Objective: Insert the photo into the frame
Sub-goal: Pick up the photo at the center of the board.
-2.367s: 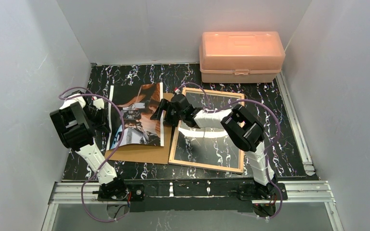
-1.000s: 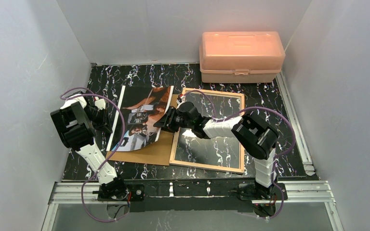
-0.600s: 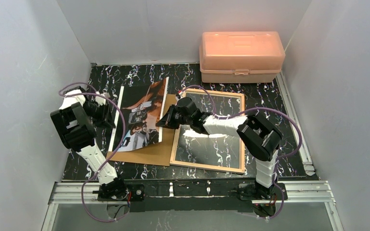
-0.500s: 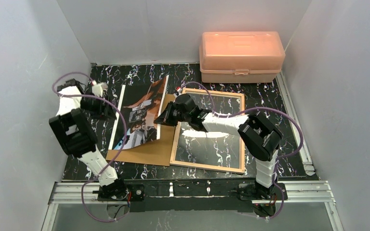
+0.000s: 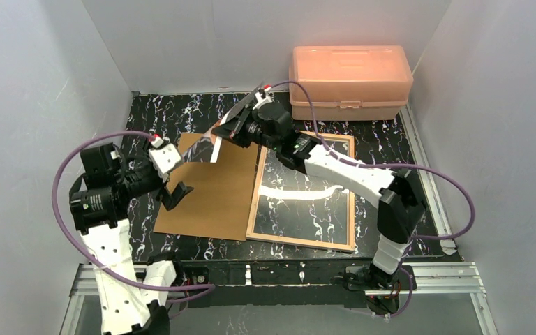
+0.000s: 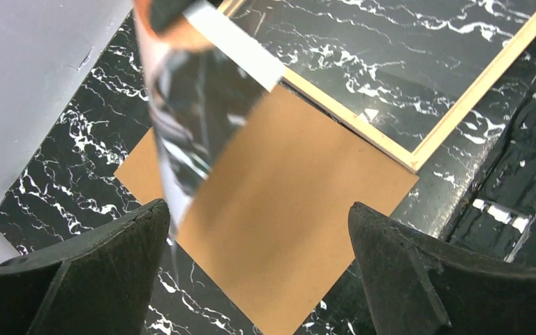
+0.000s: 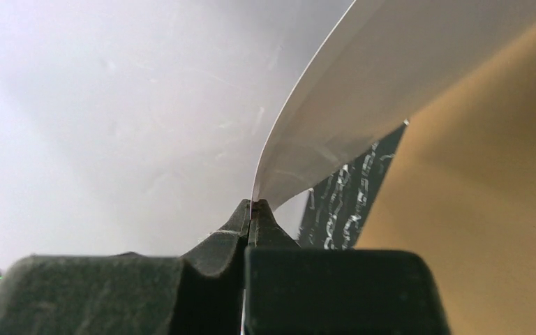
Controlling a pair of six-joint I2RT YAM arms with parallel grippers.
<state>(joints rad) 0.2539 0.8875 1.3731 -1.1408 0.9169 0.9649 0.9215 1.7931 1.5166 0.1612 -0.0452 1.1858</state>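
Note:
My right gripper [image 5: 239,128] is shut on one edge of the photo [image 5: 216,148] and holds it in the air above the far end of the brown backing board [image 5: 213,192]. In the right wrist view the pale back of the photo [image 7: 363,84] curves up from the closed jaws [image 7: 255,206]. The frame [image 5: 252,209] lies flat to the right of the board, wood side up, with dark marble showing through it. My left gripper [image 5: 168,184] hovers open over the board's left edge, holding nothing. The left wrist view shows the photo [image 6: 188,105] hanging ahead of the wide-apart fingers [image 6: 98,272].
A translucent orange lidded box [image 5: 350,82] stands at the back right, just behind the frame. Grey walls close in the left, back and right sides. The frame's wooden edge [image 6: 391,143] lies against the board [image 6: 286,209]. A metal rail [image 5: 426,167] runs along the table's right side.
The right gripper has closed on the photo and lifted it off the board, straight up. The left gripper has opened, let go and moved up.

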